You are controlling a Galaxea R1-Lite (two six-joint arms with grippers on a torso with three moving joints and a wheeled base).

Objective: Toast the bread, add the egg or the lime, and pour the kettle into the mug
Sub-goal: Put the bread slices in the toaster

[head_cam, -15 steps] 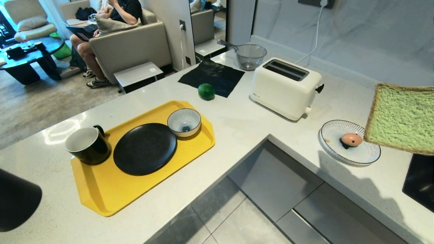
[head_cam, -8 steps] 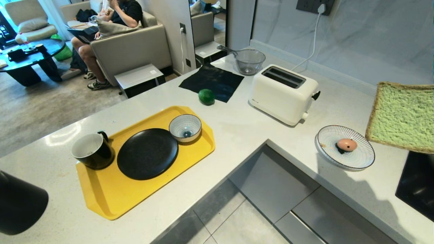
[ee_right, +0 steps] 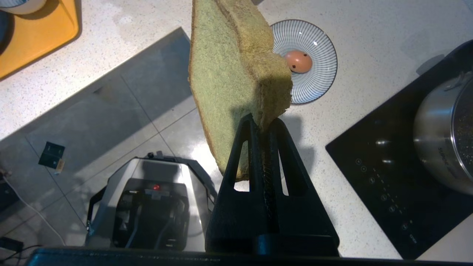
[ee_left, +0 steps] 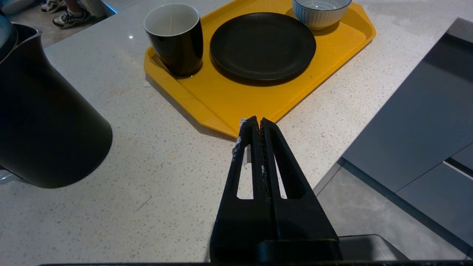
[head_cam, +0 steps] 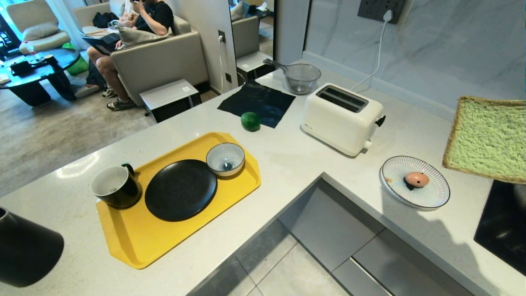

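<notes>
No readable brand anywhere: small grey mark low on the white toaster [head_cam: 342, 119] front, too small to read; tiny lettering on the steel pot [ee_right: 446, 141] and icons on the black cooktop [ee_right: 391, 177], illegible.

Right gripper [ee_right: 263, 127] clamped tight on one corner of the bread [ee_right: 236, 77], slice held in the air off the counter, green face toward the head camera at the right edge [head_cam: 487, 139], above and beside the striped plate [head_cam: 435, 197]. The egg [head_cam: 417, 179] lies on that plate, black spot visible in the right wrist view. Left gripper [ee_left: 257, 123] fully closed, empty, hanging over the counter edge near the yellow tray [head_cam: 135, 242].

The mug [head_cam: 116, 187] stands on the tray's left corner beside a black plate [head_cam: 181, 190] and a striped bowl [head_cam: 225, 159]. The kettle [head_cam: 24, 250] is at the near left. The lime [head_cam: 250, 121] sits at the edge of a black cloth [head_cam: 257, 102]; a glass bowl [head_cam: 302, 78] is behind it.

L-shaped speckled white counter [head_cam: 287, 152], grey cabinets, tiled floor. White cord probably the toaster's, plugged into a wall socket [head_cam: 380, 10]. A seated person [head_cam: 135, 24] on a sofa beyond.
</notes>
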